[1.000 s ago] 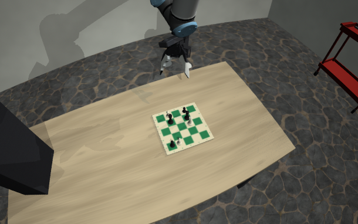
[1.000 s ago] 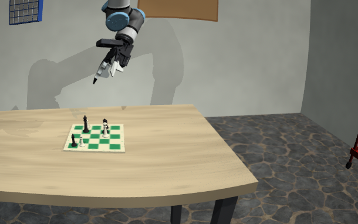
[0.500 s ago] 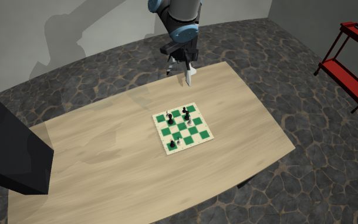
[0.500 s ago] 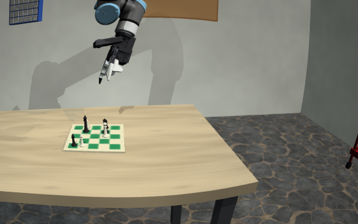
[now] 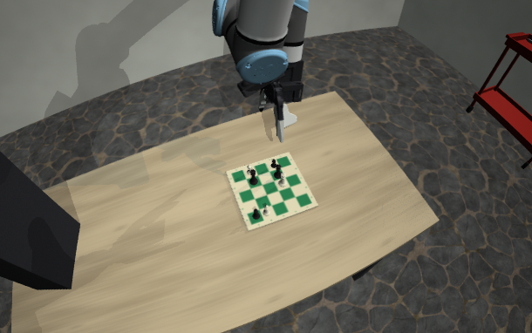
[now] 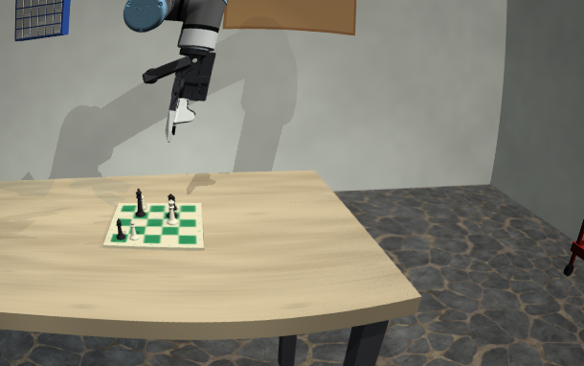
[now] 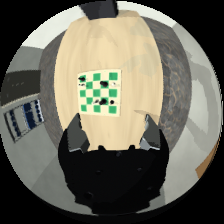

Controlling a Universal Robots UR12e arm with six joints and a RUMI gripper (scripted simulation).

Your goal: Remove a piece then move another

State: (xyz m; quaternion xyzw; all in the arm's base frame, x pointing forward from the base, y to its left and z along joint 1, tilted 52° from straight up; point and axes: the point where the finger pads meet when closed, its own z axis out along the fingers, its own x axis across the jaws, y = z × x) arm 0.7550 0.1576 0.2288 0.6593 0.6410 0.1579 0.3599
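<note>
A small green and cream chessboard (image 5: 305, 200) (image 6: 188, 239) (image 7: 114, 76) lies on the wooden table (image 5: 174, 261) (image 6: 287, 249) (image 7: 100, 50). Several pieces stand upright on it. A tall black piece (image 5: 253, 178) (image 6: 140, 203) has a small white piece (image 5: 248, 169) just behind it. Two black pieces (image 5: 276, 167) stand next to a white piece (image 5: 283, 180) (image 6: 171, 214). A black pawn (image 5: 255, 214) (image 6: 120, 230) and a white pawn (image 5: 266, 210) (image 6: 133, 231) stand at the near corner. The edge letters are too small to read. My gripper (image 5: 279, 131) (image 6: 169, 134) (image 7: 113, 114) is open and empty, high above the table behind the board.
A black box (image 5: 30, 235) stands at the table's left end. A red rack (image 5: 506, 100) stands on the floor at the far right. The table's curved front edge (image 6: 239, 326) faces the exterior view.
</note>
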